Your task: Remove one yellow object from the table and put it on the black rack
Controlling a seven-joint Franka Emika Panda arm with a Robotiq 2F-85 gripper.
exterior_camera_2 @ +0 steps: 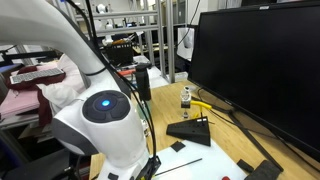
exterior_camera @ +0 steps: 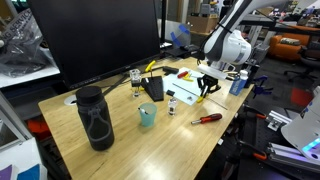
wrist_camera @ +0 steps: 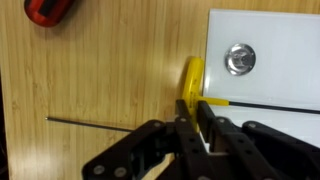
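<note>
In the wrist view my gripper (wrist_camera: 192,106) is shut on a yellow object (wrist_camera: 193,76), a thin bright yellow piece lying on the table (wrist_camera: 100,70) at the left edge of a white board (wrist_camera: 270,45). The yellow piece's thin black metal shaft runs off to the right from the fingers. In an exterior view the gripper (exterior_camera: 207,90) is down at the white board (exterior_camera: 186,90), to the right of the black rack (exterior_camera: 153,88). The black rack (exterior_camera_2: 190,130) also shows in front of the monitor, with yellow pieces (exterior_camera_2: 201,106) just behind it.
A red-handled screwdriver (exterior_camera: 208,118) (wrist_camera: 48,10) lies on the table near the gripper. A teal cup (exterior_camera: 147,115) and a tall dark bottle (exterior_camera: 95,118) stand towards the front. A big black monitor (exterior_camera: 95,40) fills the back. A round silver disc (wrist_camera: 240,58) sits on the white board.
</note>
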